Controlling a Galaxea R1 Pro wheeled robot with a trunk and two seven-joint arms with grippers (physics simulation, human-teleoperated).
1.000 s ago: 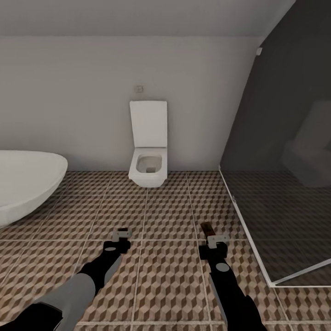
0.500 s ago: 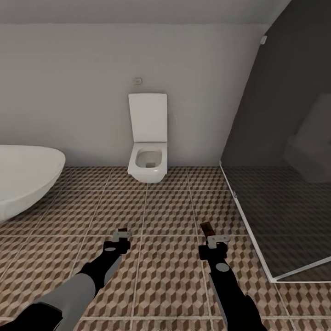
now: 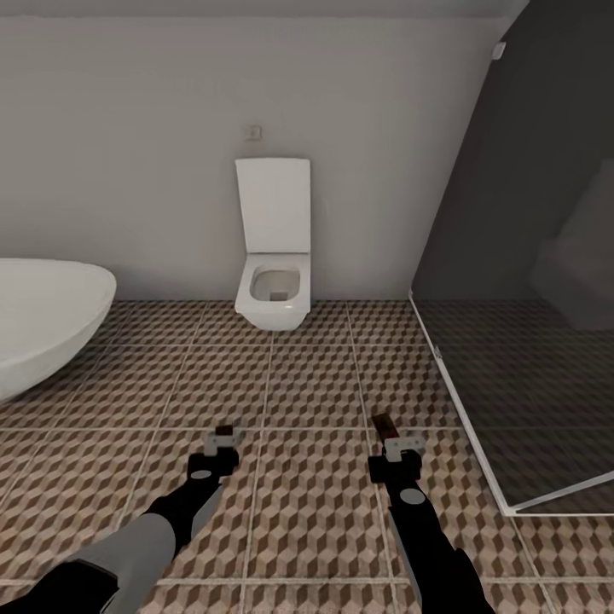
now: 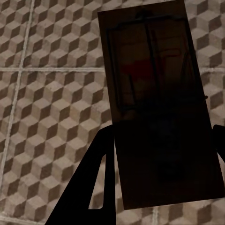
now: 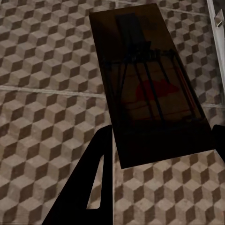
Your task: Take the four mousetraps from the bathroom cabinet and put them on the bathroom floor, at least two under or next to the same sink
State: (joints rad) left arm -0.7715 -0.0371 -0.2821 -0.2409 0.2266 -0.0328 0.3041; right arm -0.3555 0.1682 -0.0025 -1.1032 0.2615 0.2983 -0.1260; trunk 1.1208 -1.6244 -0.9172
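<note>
Gripping two mousetraps, each arm's fingers clamped on one: left mousetrap (image 4: 159,108), right mousetrap (image 5: 150,84).

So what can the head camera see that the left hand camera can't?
Only the head view takes in the room: the white toilet against the wall, the bathtub, the dark glass shower screen and both arms, with the right gripper carrying a mousetrap. Only the left wrist view gives a close look at the left gripper's mousetrap: a dark board with wire and a red mark, held between the fingers. Both show the cube-patterned floor and the left gripper.
</note>
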